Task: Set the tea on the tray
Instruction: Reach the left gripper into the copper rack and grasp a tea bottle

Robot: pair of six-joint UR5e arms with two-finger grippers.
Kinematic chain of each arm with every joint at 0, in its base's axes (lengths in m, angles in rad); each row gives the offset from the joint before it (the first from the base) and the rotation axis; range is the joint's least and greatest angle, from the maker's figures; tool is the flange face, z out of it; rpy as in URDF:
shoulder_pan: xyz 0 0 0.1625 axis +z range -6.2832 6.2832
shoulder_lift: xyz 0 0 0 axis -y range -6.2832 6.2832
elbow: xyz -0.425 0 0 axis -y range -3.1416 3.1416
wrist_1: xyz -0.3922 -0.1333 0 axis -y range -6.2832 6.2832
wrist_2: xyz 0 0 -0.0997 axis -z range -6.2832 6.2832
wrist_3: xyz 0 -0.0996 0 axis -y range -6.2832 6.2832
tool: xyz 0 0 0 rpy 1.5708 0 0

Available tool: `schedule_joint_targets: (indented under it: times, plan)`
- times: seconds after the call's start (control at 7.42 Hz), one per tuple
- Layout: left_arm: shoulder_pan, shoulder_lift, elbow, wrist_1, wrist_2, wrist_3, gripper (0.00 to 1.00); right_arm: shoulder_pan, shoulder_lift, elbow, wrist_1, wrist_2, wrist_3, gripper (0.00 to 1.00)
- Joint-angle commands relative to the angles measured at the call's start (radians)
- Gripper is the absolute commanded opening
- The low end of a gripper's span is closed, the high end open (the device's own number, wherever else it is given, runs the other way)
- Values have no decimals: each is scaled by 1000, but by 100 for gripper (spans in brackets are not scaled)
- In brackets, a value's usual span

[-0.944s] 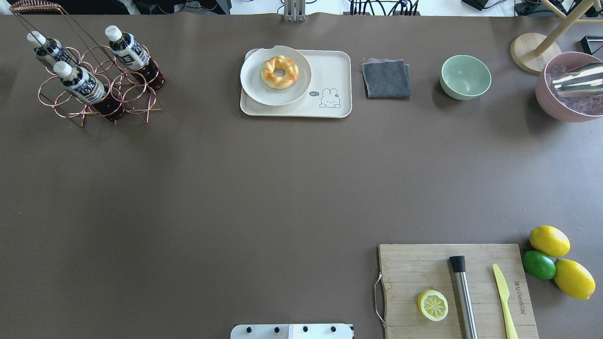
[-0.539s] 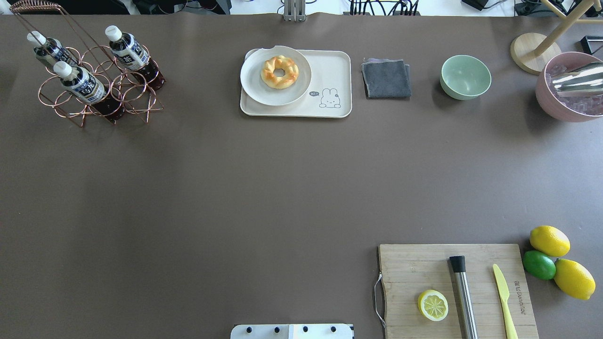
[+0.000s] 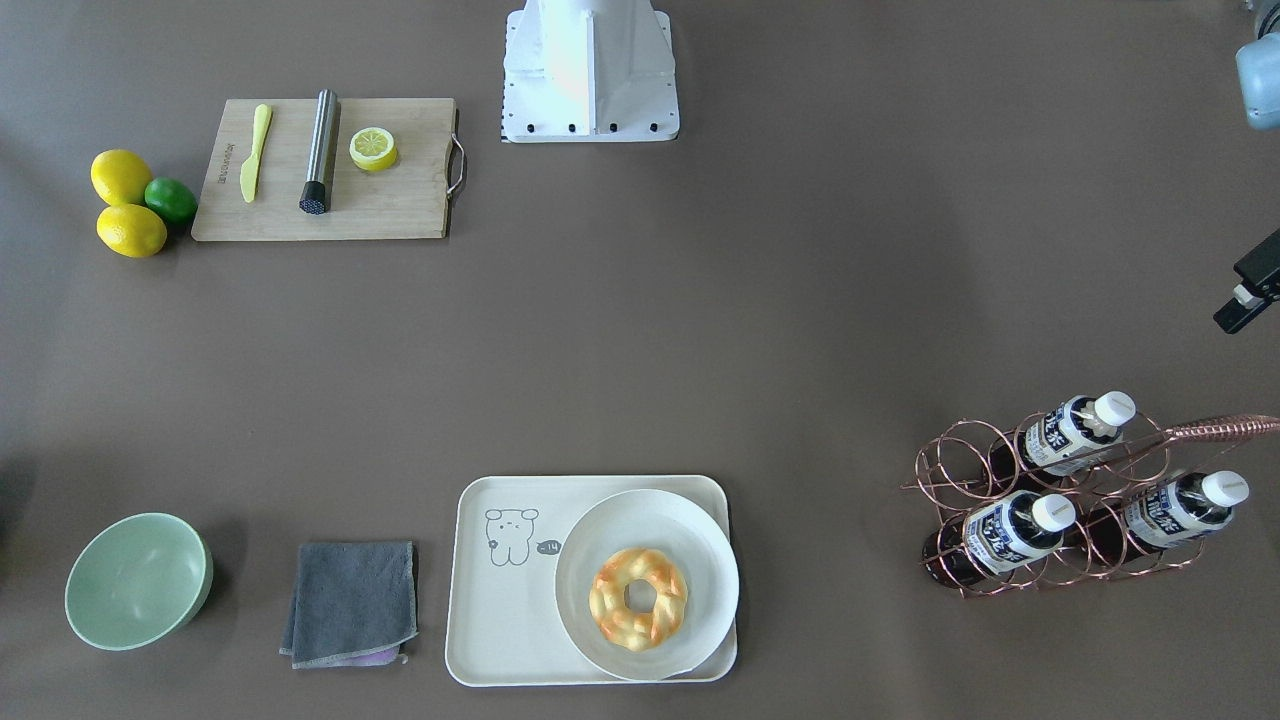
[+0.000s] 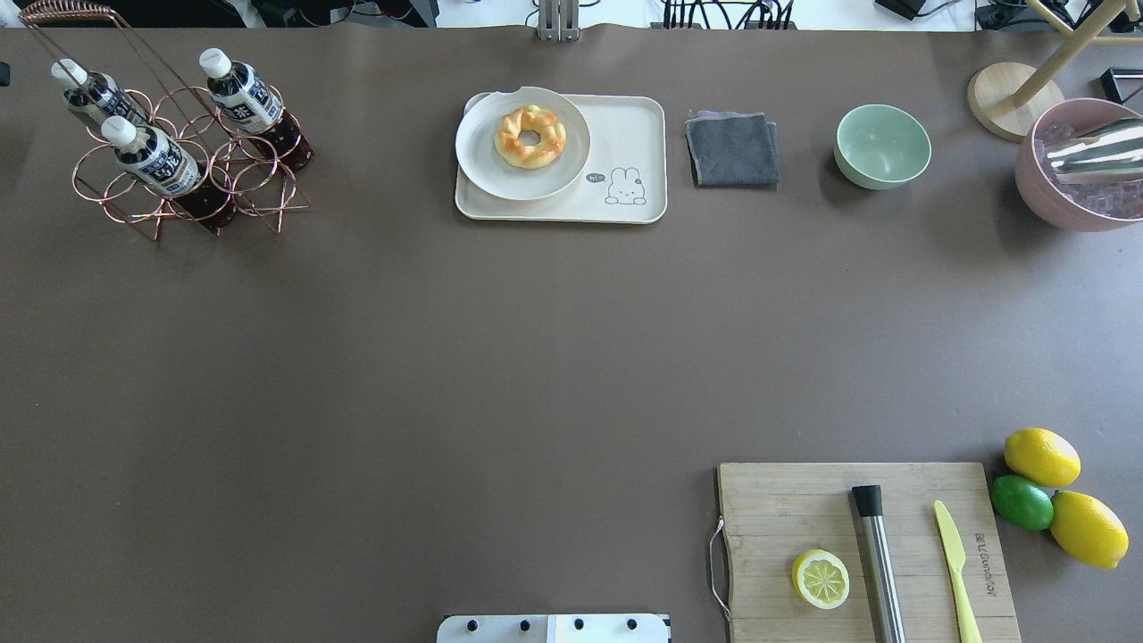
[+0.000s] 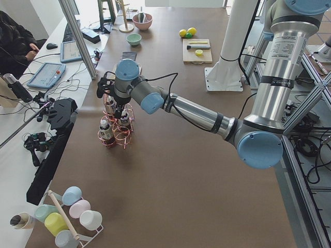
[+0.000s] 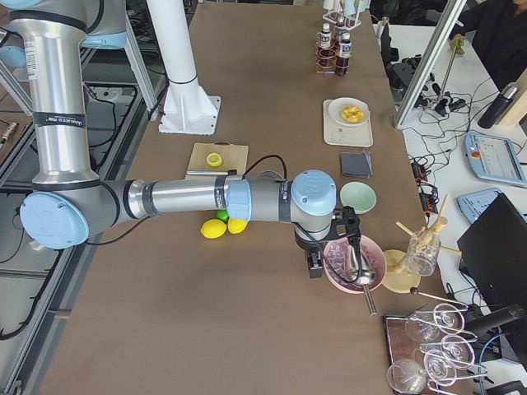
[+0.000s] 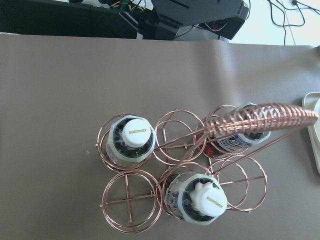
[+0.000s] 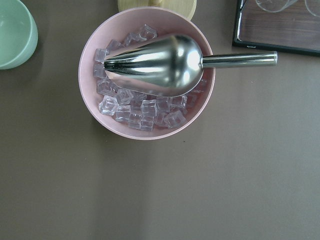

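Left claw [image 5: 119, 110] hovers above tea [image 7: 202, 196] in wire rack [image 7: 260, 117] at tabletop [image 4: 446, 357] far-left corner; claw opening: fully open.

Item: left arm [image 4: 4, 74].
Change: new entry in the overhead view. A small dark sliver of the arm now shows at that view's extreme left edge. Both earlier overhead pictures show only bare brown worktop [image 4: 375, 357] there.
Position: level with the white cap of the leftmost bottle [image 4: 94, 94], on the outer side of the copper wire rack [image 4: 253, 179], and apart from both.
Extent: only a narrow edge is in that view, so which part of the arm it is cannot be told.
Cross-reference, front-facing view: a black piece [image 3: 1247, 283] and a blue-grey joint [image 3: 1260, 65] of the same arm sit at the right edge.
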Motion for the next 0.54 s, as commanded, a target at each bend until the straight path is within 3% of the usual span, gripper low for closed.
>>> schedule_joint_targets:
  times: [0.0,0.27,0.4]
  plan:
    - [15,5,-26,-50,18,-36,99,2,-6,-2,0,-3,-3,100]
    - [53,6,-48,-74,64,-34,99,2,-9,-5,0,-3,-6,100]
    - [101,12,-66,-100,137,-33,99,2,-9,-6,0,-3,-6,100]
